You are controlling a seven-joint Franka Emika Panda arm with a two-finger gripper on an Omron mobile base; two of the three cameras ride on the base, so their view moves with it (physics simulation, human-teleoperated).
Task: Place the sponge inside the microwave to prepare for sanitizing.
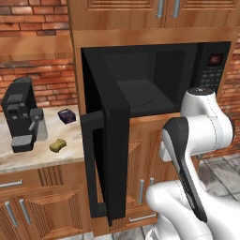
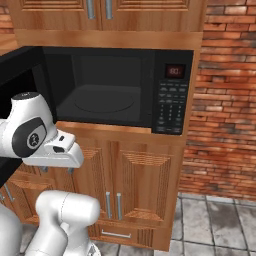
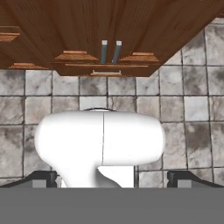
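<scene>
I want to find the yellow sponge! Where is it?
In the left base view, the sponge lies on the counter at left, just right of the coffee machine, below the small dark box.

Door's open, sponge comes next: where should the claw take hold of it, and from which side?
Come straight down on the sponge, pinching across its narrow width. It lies flat on the counter, with the coffee machine close beside it, so a side approach looks cramped.

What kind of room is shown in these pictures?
Most likely a home kitchen, computer-rendered: a built-in microwave with its door open sits in wooden cabinets, and a coffee machine stands on a stone counter against a brick wall.
</scene>
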